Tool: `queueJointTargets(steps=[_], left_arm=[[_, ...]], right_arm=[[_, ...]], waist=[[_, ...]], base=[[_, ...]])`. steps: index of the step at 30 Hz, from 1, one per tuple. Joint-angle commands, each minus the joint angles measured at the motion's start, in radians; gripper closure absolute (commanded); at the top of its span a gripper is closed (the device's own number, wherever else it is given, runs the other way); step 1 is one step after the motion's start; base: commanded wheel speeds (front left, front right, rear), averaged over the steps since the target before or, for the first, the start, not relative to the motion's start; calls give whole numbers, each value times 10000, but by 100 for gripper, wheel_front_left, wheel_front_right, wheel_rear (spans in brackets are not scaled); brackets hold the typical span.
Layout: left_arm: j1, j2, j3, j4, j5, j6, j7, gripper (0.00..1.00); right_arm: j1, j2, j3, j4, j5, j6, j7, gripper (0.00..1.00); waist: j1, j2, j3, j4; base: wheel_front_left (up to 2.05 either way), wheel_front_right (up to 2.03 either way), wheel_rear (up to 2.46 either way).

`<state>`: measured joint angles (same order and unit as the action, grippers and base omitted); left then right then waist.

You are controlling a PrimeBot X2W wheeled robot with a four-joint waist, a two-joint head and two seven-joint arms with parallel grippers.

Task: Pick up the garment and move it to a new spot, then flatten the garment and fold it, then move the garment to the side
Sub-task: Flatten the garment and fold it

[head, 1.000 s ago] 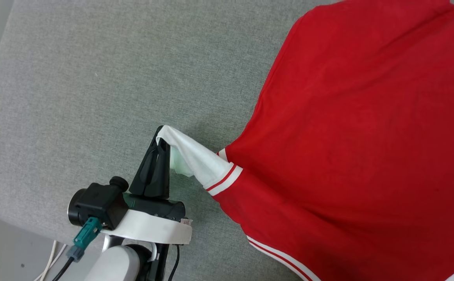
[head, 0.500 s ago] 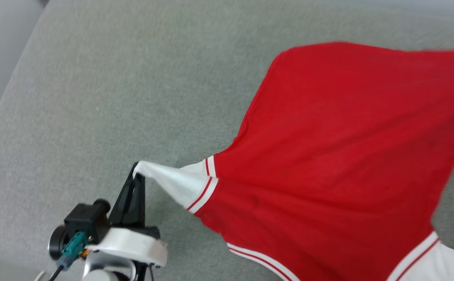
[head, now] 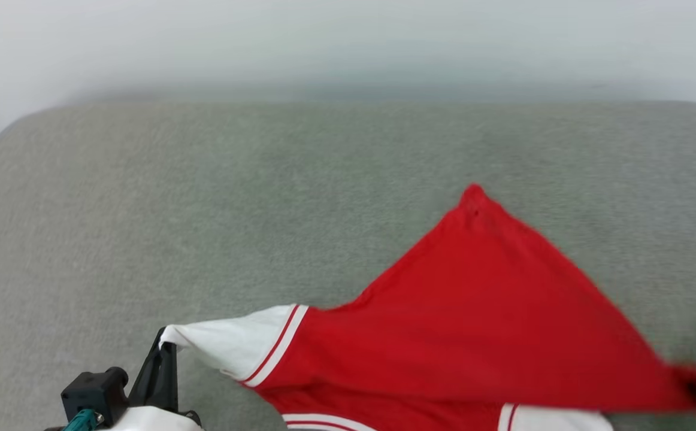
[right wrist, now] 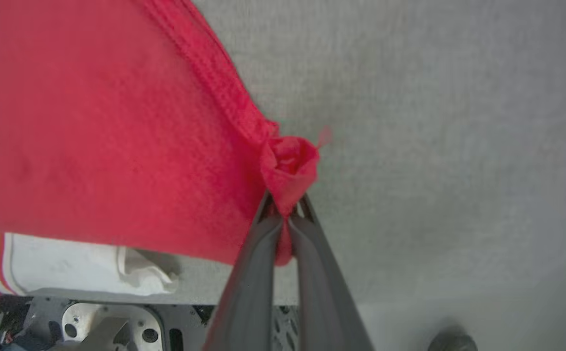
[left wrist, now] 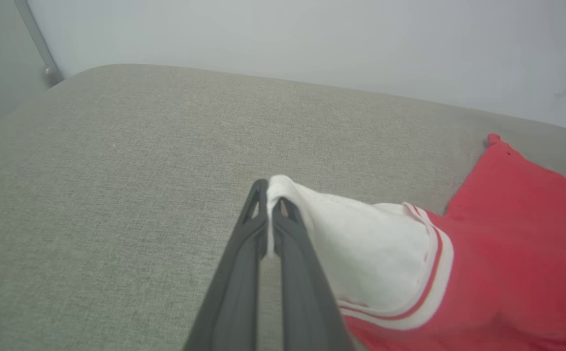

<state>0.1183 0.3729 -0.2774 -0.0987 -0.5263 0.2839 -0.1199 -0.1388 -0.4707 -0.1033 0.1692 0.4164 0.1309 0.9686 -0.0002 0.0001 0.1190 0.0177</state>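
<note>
shirt: red jersey shirt with short white sleeves (head: 474, 335) is stretched over the near part of the grey fabric surface (head: 144, 209) | left gripper (left wrist: 268, 195): jaws clamped on the white sleeve tip | right gripper (right wrist: 285, 209): jaws clamped on a bunched red corner | relation: long axis runs left–right between the jaws, far corner seems to rest on the surface, so laying flat needs both arms together

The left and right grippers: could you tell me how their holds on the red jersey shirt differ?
The left gripper pinches the red jersey shirt by a white sleeve tip; the right gripper pinches a red corner. The left's cloth is a thin edge; the right's bunches into a knot. Both are shut.
</note>
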Motion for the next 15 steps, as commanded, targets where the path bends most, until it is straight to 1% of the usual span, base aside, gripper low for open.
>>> queueJointTargets(steps=[1, 3, 5, 6, 7, 8, 10, 12, 15], left_arm=[[137, 78, 48, -39, -45, 47, 27, 100], [233, 111, 64, -52, -85, 83, 114, 100], [267, 153, 68, -97, -122, 108, 177, 100], [313, 174, 59, -96, -135, 117, 222, 100], [351, 180, 50, -116, -139, 132, 265, 100], [334, 189, 8, -163, -122, 139, 343, 100], [331, 227, -5, -183, -129, 152, 404, 100], [307, 261, -25, -222, -125, 166, 476, 100], [175, 332, -35, -277, -64, 189, 536, 100]], right_arm=[[539, 301, -147, -143, 102, -3, -7, 100], [1553, 775, -452, -363, 39, -5, -84, 100], [2360, 1468, -747, -451, 165, -3, -169, 100], [2658, 1626, -826, -491, -12, -3, -291, 100], [2932, 1876, -887, -450, -21, -5, -316, 83], [3177, 2301, -944, -536, -10, -3, -678, 0], [3148, 2542, -1061, -644, 37, -3, -1188, 0], [2920, 2608, -1069, -867, 83, -3, -1948, 0], [2357, 2432, -1167, -1205, 2, -3, -3821, 0]], waist=[[2, -1, -459, -471], [2, -1, -559, -587], [2, -1, -593, -648], [2, -1, -624, -681], [2, -1, -621, -706], [2, -1, -595, -734], [2, -1, -569, -777], [2, -1, -522, -782], [2, -1, -416, -756]], base=[[0, 0, 0], [0, 0, 0], [0, 0, 0], [0, 0, 0], [0, 0, 0], [0, 0, 0], [0, 0, 0], [0, 0, 0], [0, 0, 0]])
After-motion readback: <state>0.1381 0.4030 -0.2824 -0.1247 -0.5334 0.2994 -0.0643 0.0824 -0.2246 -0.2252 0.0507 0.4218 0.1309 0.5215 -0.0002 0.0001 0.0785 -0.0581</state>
